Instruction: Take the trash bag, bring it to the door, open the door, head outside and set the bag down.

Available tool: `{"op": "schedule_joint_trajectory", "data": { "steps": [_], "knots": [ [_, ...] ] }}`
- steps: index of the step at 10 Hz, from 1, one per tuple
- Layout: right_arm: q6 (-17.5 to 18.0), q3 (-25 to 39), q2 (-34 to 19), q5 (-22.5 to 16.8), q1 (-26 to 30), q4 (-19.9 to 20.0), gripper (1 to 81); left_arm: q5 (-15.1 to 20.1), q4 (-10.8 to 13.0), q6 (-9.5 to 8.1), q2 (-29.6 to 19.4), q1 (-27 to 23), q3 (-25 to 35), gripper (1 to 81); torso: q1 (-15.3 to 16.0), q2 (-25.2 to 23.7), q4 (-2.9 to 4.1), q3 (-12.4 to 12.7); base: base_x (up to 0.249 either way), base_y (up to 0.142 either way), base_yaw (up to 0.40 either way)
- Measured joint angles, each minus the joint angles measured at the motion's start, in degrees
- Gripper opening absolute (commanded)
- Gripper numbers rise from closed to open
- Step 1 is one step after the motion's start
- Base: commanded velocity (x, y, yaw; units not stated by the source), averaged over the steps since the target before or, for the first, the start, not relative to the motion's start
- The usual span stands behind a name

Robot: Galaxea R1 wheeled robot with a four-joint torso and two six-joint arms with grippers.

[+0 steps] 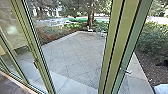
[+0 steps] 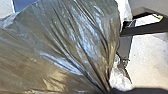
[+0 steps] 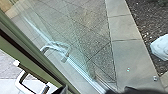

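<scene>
Beyond the green-framed glass, a paved yard [image 1: 72, 53] of pale slabs stretches away at twelve o'clock, its joints running on the slant and the light falling brightly over it. Nearest in, the left gripper [image 2: 108, 91] is clamped on the gathered neck of the trash bag [image 2: 67, 42]. That bag is brown-grey, shiny and thin-skinned, with long taut pleats drawn together where it is held. Crinkled, whitish plastic [image 2: 121, 81] sits just beside the neck, with pale floor [image 2: 150, 57] behind it.

As for the right gripper [image 3: 86, 92], I cannot tell whether it is open or closed. Close to it, the right wrist view takes in curved handle shapes [image 3: 65, 57] on both sides of a slanting green frame member; whether one of them is a reflection is unclear. Seen from the head, the glass door [image 1: 133, 37] has its green edge at one o'clock, alongside a broad post [image 1: 110, 50], with a pale handle [image 1: 126, 71] sticking out low down. The door is ajar.

Another upright [image 1: 35, 50] leans at eleven o'clock, carrying a small dark fitting [image 1: 35, 63]. Farther out, a planted bed of dark soil [image 1: 150, 63] and leafy shrubs [image 1: 155, 37] lies at two o'clock, a rounded white object [image 1: 161, 88] near its closer edge. A tree trunk [image 1: 90, 15] rises past the paving at about twelve o'clock.
</scene>
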Motion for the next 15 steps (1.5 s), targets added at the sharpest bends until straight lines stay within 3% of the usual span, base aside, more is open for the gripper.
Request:
{"op": "schedule_joint_trajectory", "data": {
  "steps": [3, 4, 7, 10, 15],
  "knots": [
    [-1.8, -2.1, -0.9, -1.6, 0.7, -1.0, 81.1, 0.1, 0.0, 0.0, 0.0, 0.2, 0.0, 1.0, -0.1, 0.0, -2.8, 4.0, 0.0, 0.0, 0.0],
    [-1.9, -2.4, -0.7, -2.0, 0.9, -2.0, 81.1, 0.0, 0.0, 0.0, 0.0, 0.2, 0.0, 1.0, -0.1, -0.1, -3.21, 4.4, 0.0, 0.0, 0.0],
    [-1.6, -3.5, 2.5, -3.8, -0.5, -4.1, 81.1, 0.2, 0.0, -0.02, 0.0, 0.5, 0.0, 1.0, -0.2, -0.1, -3.3, 4.7, 0.0, 0.0, 0.0],
    [-2.4, -7.3, 5.1, -4.7, -1.0, -3.6, 81.1, 0.2, -0.1, -0.22, 0.0, 0.5, 0.0, 1.0, -0.2, -0.2, -3.32, 4.8, 0.0, 0.0, 0.0],
    [-10.5, -17.8, 10.2, -5.4, -0.7, -0.5, 81.1, 0.2, -0.1, -0.24, 0.0, 0.5, 0.0, 1.0, -0.3, -0.2, -3.32, 4.8, 0.0, 0.0, 0.0]
  ]
}}
